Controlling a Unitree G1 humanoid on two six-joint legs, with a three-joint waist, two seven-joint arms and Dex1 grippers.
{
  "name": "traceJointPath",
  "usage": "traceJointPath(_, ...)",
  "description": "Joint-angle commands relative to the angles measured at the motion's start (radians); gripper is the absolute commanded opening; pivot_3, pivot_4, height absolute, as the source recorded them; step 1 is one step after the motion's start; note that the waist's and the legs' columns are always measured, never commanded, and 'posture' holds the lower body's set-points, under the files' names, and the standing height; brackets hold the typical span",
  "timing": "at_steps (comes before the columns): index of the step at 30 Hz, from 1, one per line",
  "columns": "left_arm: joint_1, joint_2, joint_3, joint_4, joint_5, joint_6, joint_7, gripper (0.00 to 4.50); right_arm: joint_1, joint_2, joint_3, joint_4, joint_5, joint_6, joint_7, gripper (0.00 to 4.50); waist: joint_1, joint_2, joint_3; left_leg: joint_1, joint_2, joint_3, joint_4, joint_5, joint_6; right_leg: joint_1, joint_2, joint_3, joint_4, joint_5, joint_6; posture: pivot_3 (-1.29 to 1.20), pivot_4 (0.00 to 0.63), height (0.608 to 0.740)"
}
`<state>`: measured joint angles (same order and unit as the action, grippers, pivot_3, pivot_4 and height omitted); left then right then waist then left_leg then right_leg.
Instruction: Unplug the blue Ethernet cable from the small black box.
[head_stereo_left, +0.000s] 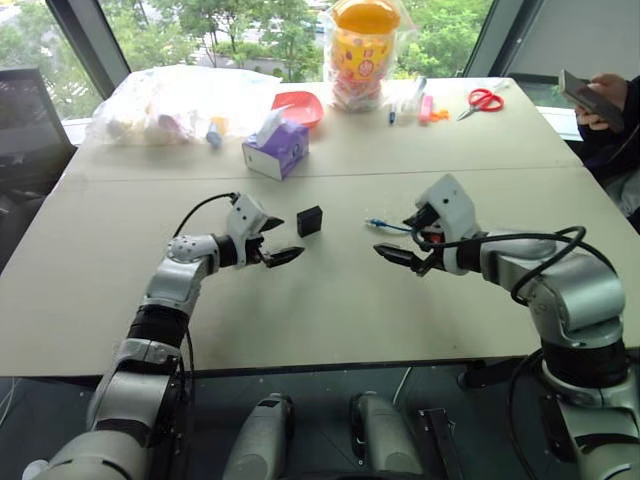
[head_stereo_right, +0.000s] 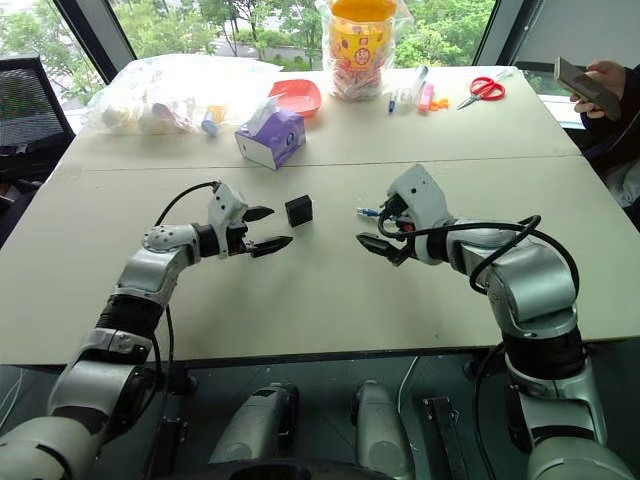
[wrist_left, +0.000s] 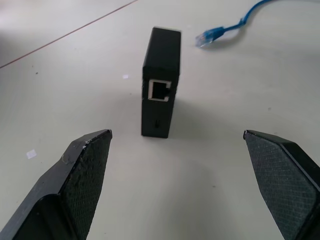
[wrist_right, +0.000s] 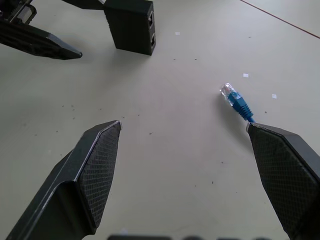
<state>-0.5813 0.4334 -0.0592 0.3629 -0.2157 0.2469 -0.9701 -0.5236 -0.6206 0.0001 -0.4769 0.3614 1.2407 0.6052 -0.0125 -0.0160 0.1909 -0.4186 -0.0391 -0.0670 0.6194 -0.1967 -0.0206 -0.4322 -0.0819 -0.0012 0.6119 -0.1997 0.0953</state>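
The small black box (head_stereo_left: 309, 220) is standing on edge at the centre of the frame, its port empty. The blue Ethernet cable (head_stereo_left: 381, 225) is lying free just right of it, apart from it, so the unplugging looks done. The left gripper (head_stereo_left: 279, 240) and right gripper (head_stereo_left: 403, 240) are flanking them, jaws spread wide and holding nothing. Bare tabletop (head_stereo_left: 330, 300) is lying all around, edges well away.

The small black box (head_stereo_left: 309, 220) stands on its edge near the centre of the frame, its socket empty. The blue Ethernet cable (head_stereo_left: 383, 225) lies unplugged to the right of it, apart, with its clear plug (wrist_right: 227, 91) flat on the tabletop (head_stereo_left: 330, 300).
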Motion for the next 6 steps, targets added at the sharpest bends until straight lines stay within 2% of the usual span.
traceJointPath(1,0.043,0.061,0.054,-0.212,-0.086,0.128,-0.015,4.42,0.015,-0.047,-0.042,-0.049,0.031,0.006,0.01,4.17,-0.001,0.0,0.0,0.0,0.0,0.0,0.0,0.0,0.0,0.0,0.0,0.0,0.0,0.0,0.0,0.0,0.15,0.74)
traceJointPath(6,0.099,0.107,0.081,-0.393,-0.158,0.264,0.003,4.42,0.033,-0.088,-0.071,-0.068,0.079,0.012,0.033,4.17,0.001,0.0,0.0,0.0,0.0,0.0,0.001,0.0,0.0,0.0,0.0,0.0,0.0,0.0,-0.001,0.0,0.15,0.74)
